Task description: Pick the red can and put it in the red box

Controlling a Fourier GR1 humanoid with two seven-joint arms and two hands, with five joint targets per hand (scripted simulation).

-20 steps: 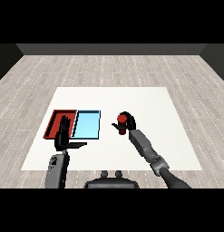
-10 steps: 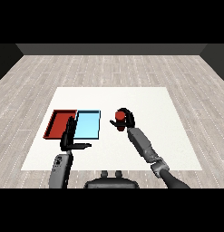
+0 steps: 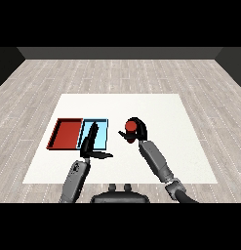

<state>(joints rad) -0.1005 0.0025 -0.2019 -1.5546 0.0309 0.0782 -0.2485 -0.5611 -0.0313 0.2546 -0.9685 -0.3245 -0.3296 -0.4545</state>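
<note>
Step in hand: bringing the held red can (image 3: 130, 127) and the left hand together for a handover. The can is held upright above the white counter (image 3: 190, 146), to the right of the light blue tray (image 3: 103, 139) and apart from it. The right hand (image 3: 137, 131) is at the can with fingers curled round its far and right sides, thumb at the near side; I judge it closed on the can, with the can already lifted off the counter.

The left hand (image 3: 91, 140) hangs over the near part of the light blue tray, fingers straight and pointing away, thumb stuck out to the right; it holds nothing.

The red tray (image 3: 67, 133) lies at the far left, touching the blue one along their shared edge.

Next move, as I judge it: keep the can where it is and bring the left hand over to take it from the right hand. The left hand is already coming to meet the can.
</note>
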